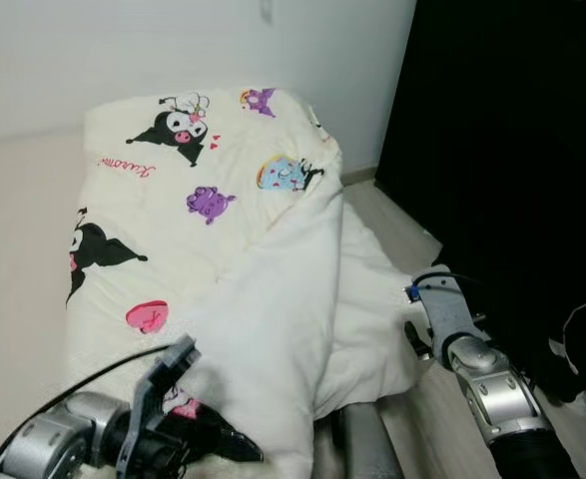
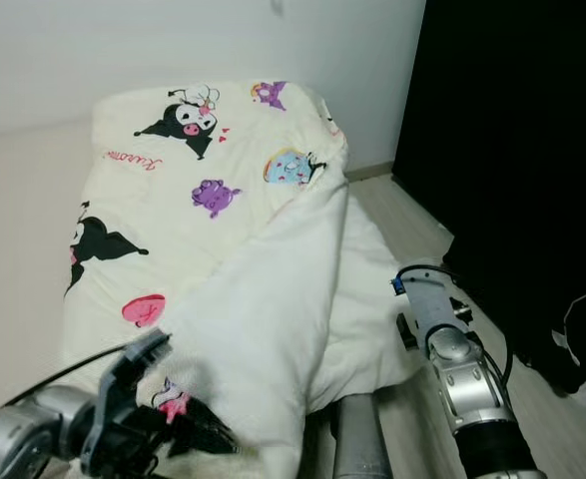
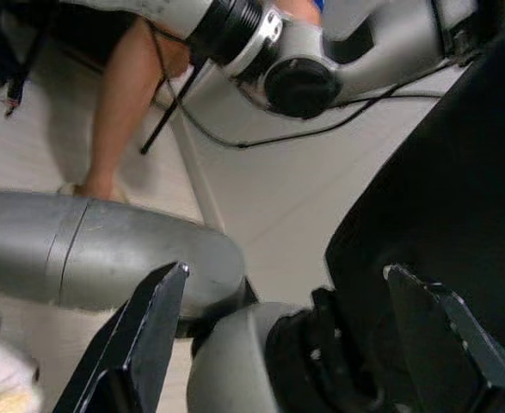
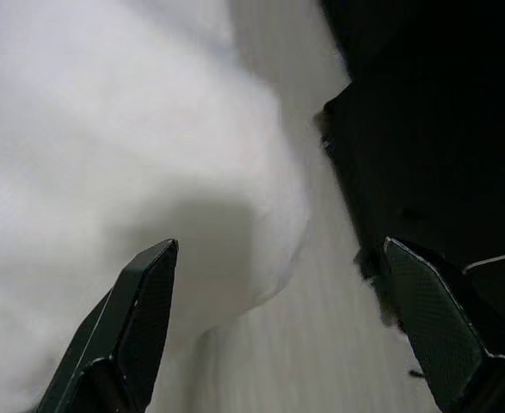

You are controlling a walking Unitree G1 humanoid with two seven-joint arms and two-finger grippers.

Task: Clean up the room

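Your left gripper is sitting low at the near left, its black fingers hovering over the near edge of the cream cartoon-print blanket; in the left wrist view those fingers are spreading wide with nothing between them, and beyond them you are seeing the robot's own grey leg and a person's bare leg standing on the floor; the blanket is lying ahead of and below this gripper, covering the bed, with its right side folding back over itself so the plain white underside is facing up just beside the gripper's right; the folded flap is draping down over the bed's right edge towards the pale wooden floor; your right arm is reaching forward at the right, just beside that hanging white flap, with a black wardrobe standing on its far side; the right gripper is holding its fingers wide apart and empty, with the white flap lying ahead between them and off to one side.
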